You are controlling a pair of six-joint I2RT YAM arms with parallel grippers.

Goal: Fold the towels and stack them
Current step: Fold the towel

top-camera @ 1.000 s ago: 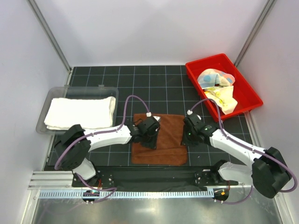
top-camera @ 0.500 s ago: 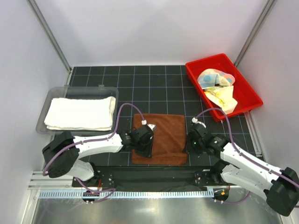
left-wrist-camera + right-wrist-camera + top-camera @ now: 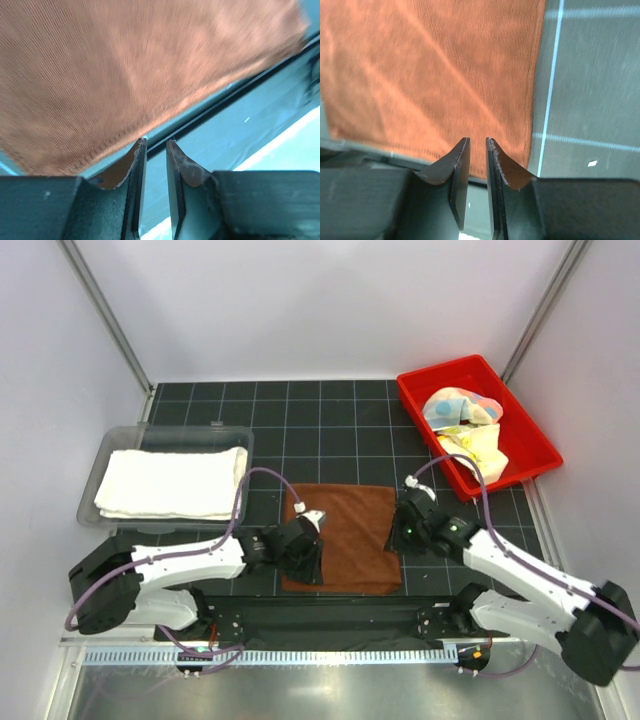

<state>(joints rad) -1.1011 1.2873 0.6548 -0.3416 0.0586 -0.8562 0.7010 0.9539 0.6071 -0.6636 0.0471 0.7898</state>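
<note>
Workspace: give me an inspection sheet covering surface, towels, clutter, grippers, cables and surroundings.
surface: black gridded mat.
job's things: brown towel spread flat near the front; white towel folded in the clear tray; pastel towel and yellow towel bunched in the red bin.
clutter: nothing seen.
grippers: left gripper over the brown towel's left edge, right gripper over its right edge; both with jaws narrowly apart, nothing between.
cables: purple left cable and right cable each loop above their arm.
surroundings: white walls; metal rail along the near edge.
</note>
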